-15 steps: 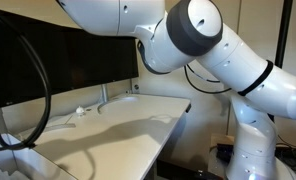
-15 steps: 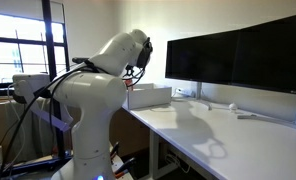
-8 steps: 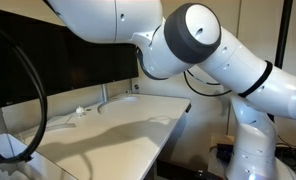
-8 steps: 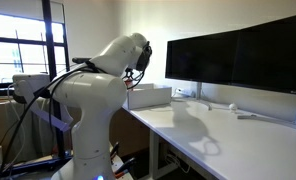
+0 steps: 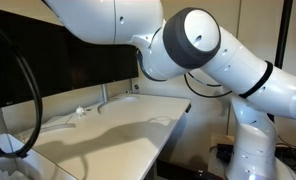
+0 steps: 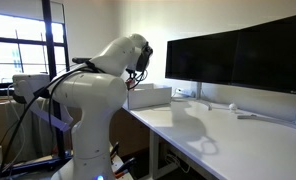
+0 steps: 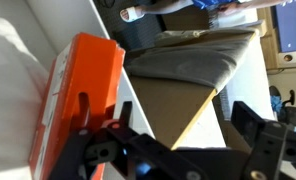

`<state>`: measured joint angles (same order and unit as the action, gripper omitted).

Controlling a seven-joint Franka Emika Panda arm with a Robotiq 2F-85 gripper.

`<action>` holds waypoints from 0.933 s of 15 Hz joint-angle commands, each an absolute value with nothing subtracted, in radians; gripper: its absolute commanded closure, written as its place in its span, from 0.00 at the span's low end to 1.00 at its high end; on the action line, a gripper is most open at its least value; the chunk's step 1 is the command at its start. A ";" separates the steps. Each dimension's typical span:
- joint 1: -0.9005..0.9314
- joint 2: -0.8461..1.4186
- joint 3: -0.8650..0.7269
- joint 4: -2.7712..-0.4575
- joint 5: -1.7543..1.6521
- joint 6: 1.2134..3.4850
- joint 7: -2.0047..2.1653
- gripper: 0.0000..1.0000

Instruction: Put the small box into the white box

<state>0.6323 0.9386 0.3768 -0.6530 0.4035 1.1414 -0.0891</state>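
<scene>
In the wrist view the small box (image 7: pixel 76 92), an orange-red carton with a pale side face, lies on a white surface at the left. My gripper (image 7: pixel 160 112) is open and empty; its dark fingers sit either side of the view, the left one over the carton's lower end. In an exterior view the white box (image 6: pixel 148 96) stands on the near end of the table, under my wrist (image 6: pixel 141 55). I cannot tell whether the carton lies inside the white box. The gripper is out of the picture in one exterior view.
A brown panel with a grey cloth over it lies below, beyond the white edge. Large dark monitors (image 6: pixel 238 60) stand along the white table (image 6: pixel 228 135). A tiny white object (image 5: pixel 81 112) and cables lie near the monitor foot. A black cable (image 5: pixel 33 90) hangs close to the camera.
The arm has shifted slightly; its elbow joint sits a little lower and nearer in one exterior view. The gripper stays open.
</scene>
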 commanded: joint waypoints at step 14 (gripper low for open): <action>0.730 0.982 0.106 -0.394 0.090 1.578 0.121 0.00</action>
<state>0.7263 0.9371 0.1240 -0.5275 0.1535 1.5835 0.0257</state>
